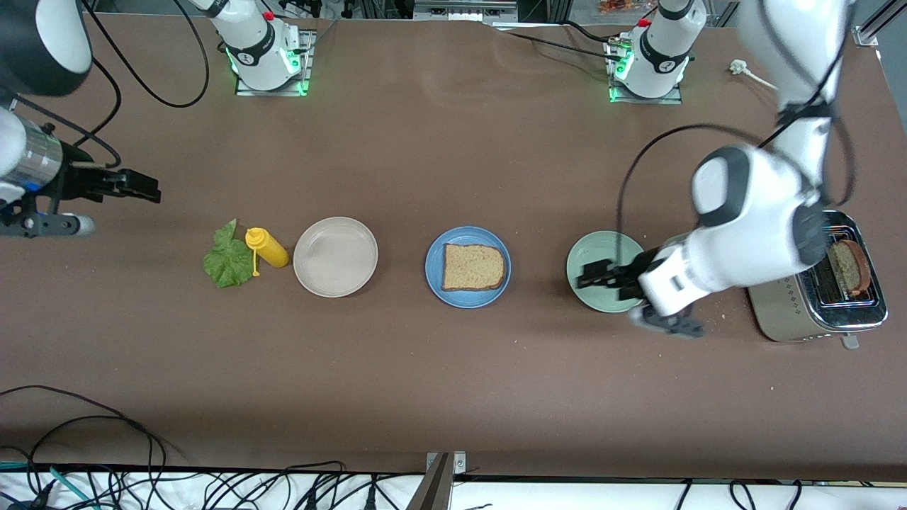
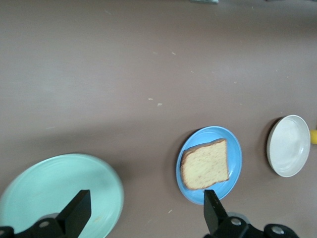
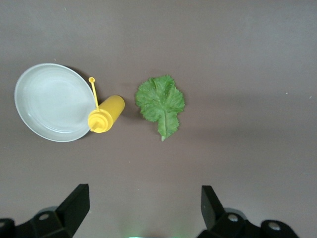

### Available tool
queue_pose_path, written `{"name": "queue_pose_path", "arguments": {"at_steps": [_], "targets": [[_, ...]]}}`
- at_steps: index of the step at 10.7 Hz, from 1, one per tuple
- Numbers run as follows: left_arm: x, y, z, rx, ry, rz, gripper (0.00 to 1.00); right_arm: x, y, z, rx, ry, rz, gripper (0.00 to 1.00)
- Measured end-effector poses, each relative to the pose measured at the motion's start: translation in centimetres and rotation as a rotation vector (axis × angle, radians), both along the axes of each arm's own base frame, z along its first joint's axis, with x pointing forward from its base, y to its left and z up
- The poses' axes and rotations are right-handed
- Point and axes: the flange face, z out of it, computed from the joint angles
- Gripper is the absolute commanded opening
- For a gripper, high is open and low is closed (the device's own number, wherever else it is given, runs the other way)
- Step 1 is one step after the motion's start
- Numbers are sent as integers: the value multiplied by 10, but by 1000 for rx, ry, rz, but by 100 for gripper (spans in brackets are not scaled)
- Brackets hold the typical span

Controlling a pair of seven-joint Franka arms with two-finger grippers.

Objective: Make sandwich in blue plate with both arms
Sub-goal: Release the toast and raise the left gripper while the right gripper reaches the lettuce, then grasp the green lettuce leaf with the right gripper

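Observation:
One brown toast slice (image 1: pixel 473 267) (image 2: pixel 204 165) lies flat on the blue plate (image 1: pixel 434 273) (image 2: pixel 233 148) at mid table. A second slice (image 1: pixel 849 267) stands in the toaster's slot. The green lettuce leaf (image 1: pixel 228 256) (image 3: pixel 161 102) lies on the table toward the right arm's end. My left gripper (image 1: pixel 587 276) (image 2: pixel 146 201) hangs open and empty over the pale green plate (image 1: pixel 599 248) (image 2: pixel 49 188). My right gripper (image 1: pixel 149 188) (image 3: pixel 143 196) is open and empty, up over bare table near the right arm's end.
A yellow squeeze bottle (image 1: pixel 267 246) (image 3: pixel 106 114) lies between the lettuce and the beige plate (image 1: pixel 335 256) (image 3: pixel 49 101) (image 2: pixel 289 145). The silver toaster (image 1: pixel 793 304) stands at the left arm's end. Cables trail along the table's near edge.

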Motion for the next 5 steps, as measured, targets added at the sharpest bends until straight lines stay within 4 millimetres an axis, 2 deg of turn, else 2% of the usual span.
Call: {"name": "queue_pose_path", "arguments": {"at_steps": [1, 2, 3, 5], "targets": [[-15, 31, 35, 30, -33, 19, 100, 6, 0, -25, 2, 50, 23, 100], [-31, 56, 61, 53, -58, 38, 100, 12, -1, -51, 5, 94, 51, 100], [-46, 72, 81, 98, -86, 31, 100, 17, -7, -75, 11, 133, 78, 100], [-75, 83, 116, 224, -109, -32, 100, 25, -29, -122, 12, 121, 155, 100]]}}
